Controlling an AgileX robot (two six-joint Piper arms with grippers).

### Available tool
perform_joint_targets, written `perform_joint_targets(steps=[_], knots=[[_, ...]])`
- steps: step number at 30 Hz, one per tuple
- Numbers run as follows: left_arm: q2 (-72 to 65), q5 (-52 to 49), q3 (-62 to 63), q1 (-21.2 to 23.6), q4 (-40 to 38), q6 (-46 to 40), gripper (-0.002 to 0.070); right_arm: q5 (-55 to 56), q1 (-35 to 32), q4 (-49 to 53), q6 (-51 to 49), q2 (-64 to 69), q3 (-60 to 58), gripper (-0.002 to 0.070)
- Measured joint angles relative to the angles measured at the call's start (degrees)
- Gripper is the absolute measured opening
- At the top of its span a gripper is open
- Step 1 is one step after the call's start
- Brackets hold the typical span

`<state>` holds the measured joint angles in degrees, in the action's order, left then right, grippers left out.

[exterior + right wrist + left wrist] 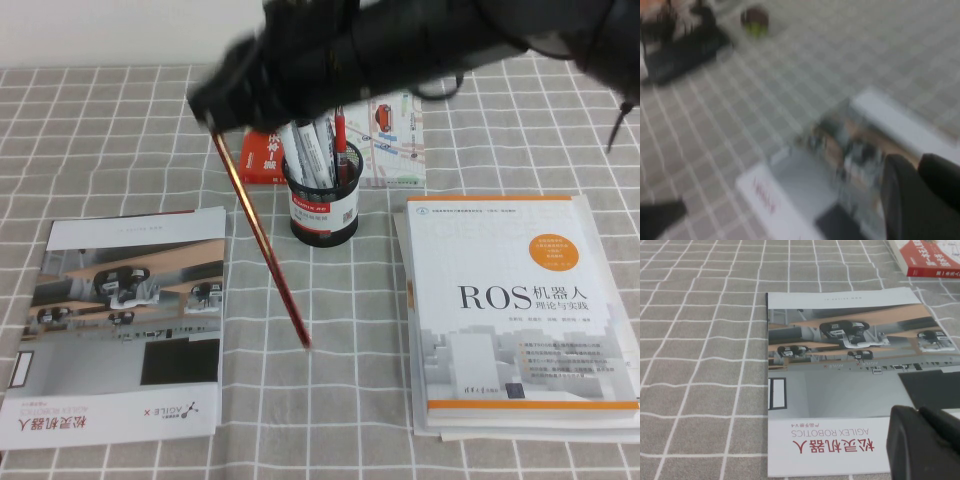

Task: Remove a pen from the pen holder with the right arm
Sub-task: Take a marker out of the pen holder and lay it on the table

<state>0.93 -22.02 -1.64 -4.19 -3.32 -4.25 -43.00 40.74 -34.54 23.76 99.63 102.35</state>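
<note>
R gripper [212, 108] clamped on top end of red pen [260, 235], which is out of pen holder [322, 200] and slants at holder's 9 o'clock. Pen prob. light, stiff, slick; an end grip may let it swing, so mid-shaft is safer. L gripper [920, 440] off near side of brochure [840, 390], state can't tell.

The pen [258, 235] is thin and reddish-brown. It is out of the holder and slanted, its upper end pinched in the closed right tool [212, 118] and its lower tip down by the tabletop [330, 400], left of the holder; contact cannot be told. The holder [345, 190], a black mesh cup with a red-and-white label [322, 212], stands upright and has other pens [318, 150] in it.
</note>
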Motion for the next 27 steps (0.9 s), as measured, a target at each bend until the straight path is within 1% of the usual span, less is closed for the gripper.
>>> perform_joint_targets(steps=[4,9,12,16,22,27], knots=[[0.00,0.00,0.00,0.00,0.00,0.00,-0.0004,-8.31,0.09,7.82,-11.17,2.39,0.00,0.0006],[0.00,0.00,0.00,0.00,0.00,0.00,-0.0004,-15.15,0.09,18.19,-24.19,6.36,0.00,0.0006],[0.00,0.00,0.00,0.00,0.00,0.00,-0.0004,-16.32,-0.31,20.20,-28.17,8.94,0.00,0.0006],[0.00,0.00,0.00,0.00,0.00,0.00,-0.0004,-13.51,-1.55,20.08,-30.68,11.26,-1.17,0.0005],[0.00,0.00,0.00,0.00,0.00,0.00,-0.0004,-2.02,-4.21,17.44,-31.57,11.78,-8.46,0.0005],[0.00,0.00,0.00,0.00,0.00,0.00,-0.0004,0.80,-5.60,17.28,-32.74,12.69,-10.13,0.0005]])
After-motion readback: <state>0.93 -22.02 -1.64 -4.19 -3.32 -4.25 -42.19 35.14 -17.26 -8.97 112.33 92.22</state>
